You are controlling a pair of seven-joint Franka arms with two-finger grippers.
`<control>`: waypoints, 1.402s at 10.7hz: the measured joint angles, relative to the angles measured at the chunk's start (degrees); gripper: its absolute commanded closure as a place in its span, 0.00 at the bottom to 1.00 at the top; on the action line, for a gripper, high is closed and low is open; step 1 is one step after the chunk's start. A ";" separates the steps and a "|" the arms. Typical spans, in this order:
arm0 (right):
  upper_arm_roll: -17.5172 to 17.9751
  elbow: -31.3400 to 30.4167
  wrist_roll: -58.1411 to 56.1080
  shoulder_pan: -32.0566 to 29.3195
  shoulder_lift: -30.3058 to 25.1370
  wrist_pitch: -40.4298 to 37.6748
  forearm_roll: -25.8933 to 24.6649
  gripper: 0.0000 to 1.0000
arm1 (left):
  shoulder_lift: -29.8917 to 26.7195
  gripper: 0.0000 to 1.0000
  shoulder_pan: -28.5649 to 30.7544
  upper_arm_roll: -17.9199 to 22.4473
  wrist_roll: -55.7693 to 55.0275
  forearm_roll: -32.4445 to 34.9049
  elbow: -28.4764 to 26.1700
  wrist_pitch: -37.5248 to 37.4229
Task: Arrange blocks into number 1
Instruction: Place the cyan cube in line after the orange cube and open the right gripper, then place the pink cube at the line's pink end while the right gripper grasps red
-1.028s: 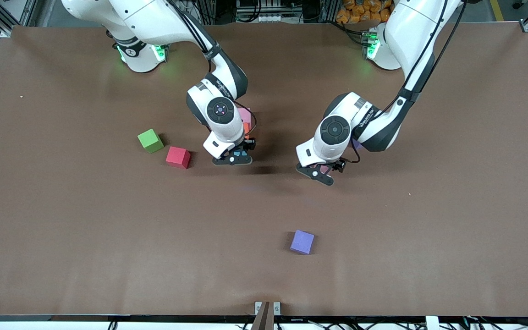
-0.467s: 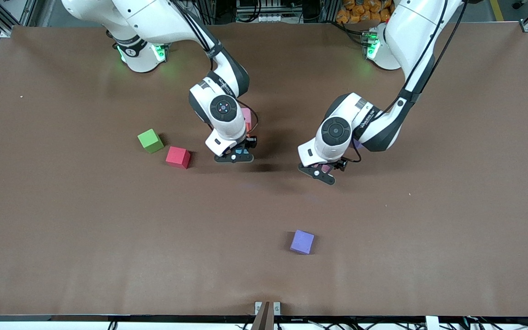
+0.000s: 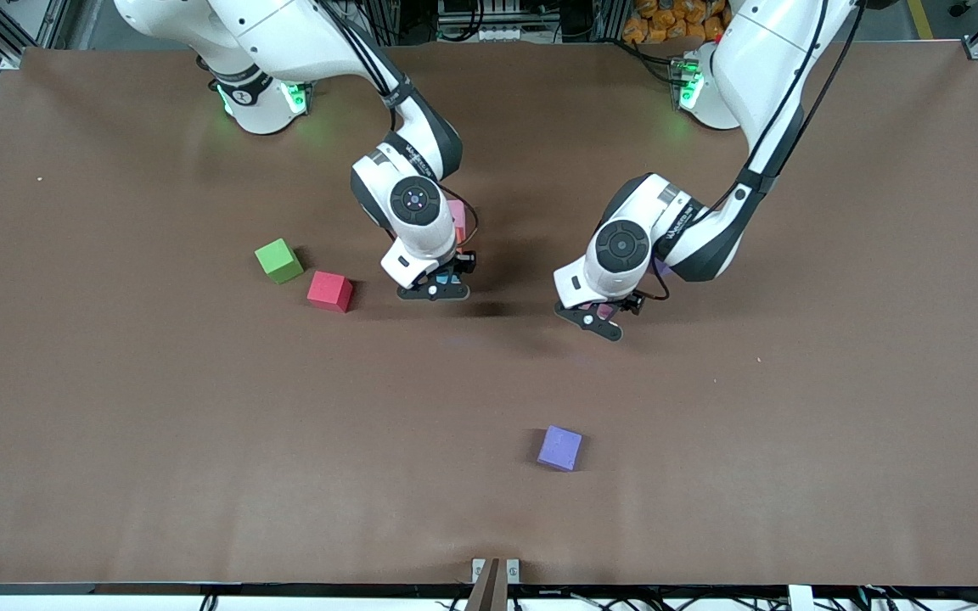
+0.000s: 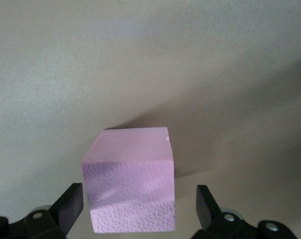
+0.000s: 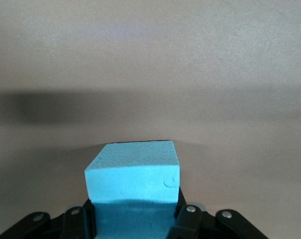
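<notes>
Where it shows, light blue block (image 5: 133, 172) looks matte, pebbled

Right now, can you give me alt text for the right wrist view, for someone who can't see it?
The right gripper is shut on a light blue foam block, its dark fingers pressed against the block's two sides. The block sits low over the bare brown table, with a soft dark shadow band lying across the table past it.
</notes>
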 measured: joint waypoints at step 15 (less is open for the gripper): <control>-0.94 15.31 -14.63 -19.59 -2.81 -30.09 0.02 0.00 | 0.56 1.00 -4.38 -0.68 -21.87 -0.03 5.83 0.63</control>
